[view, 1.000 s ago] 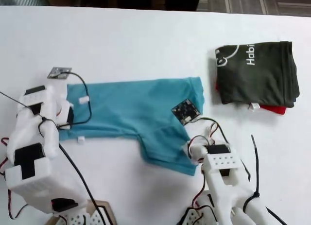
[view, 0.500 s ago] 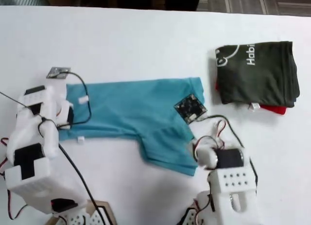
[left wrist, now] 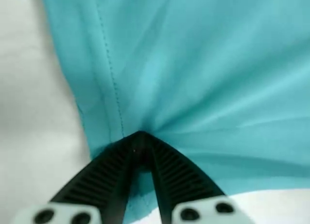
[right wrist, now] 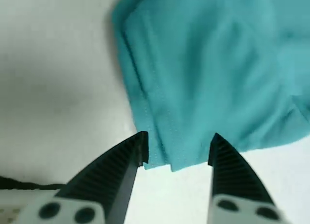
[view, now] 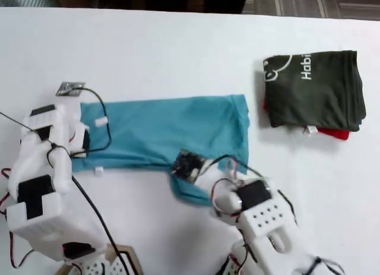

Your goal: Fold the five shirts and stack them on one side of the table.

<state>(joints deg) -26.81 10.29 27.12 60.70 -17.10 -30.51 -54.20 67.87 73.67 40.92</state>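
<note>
While the left gripper (left wrist: 140,137) pinches the blue shirt (view: 160,129), the open right gripper (right wrist: 177,141) — barely over the sleeve (right wrist: 193,79) — might miss.

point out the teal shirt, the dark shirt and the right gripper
teal shirt (view: 160,129), high view, middle of the cloth
dark shirt (view: 314,91), high view, middle of its top
right gripper (right wrist: 178,144), right wrist view, between the fingertips

At bench (view: 178,43) centre: spread shirt (view: 160,129), flat, long axis left to right. To its right, slightly farther back and apart from it: folded stack (view: 312,91), one shirt on another. At shirt's left end: left gripper (left wrist: 141,139). At near-side sleeve: right gripper (right wrist: 178,139), fingers (right wrist: 121,161) either side of sleeve edge.
</note>
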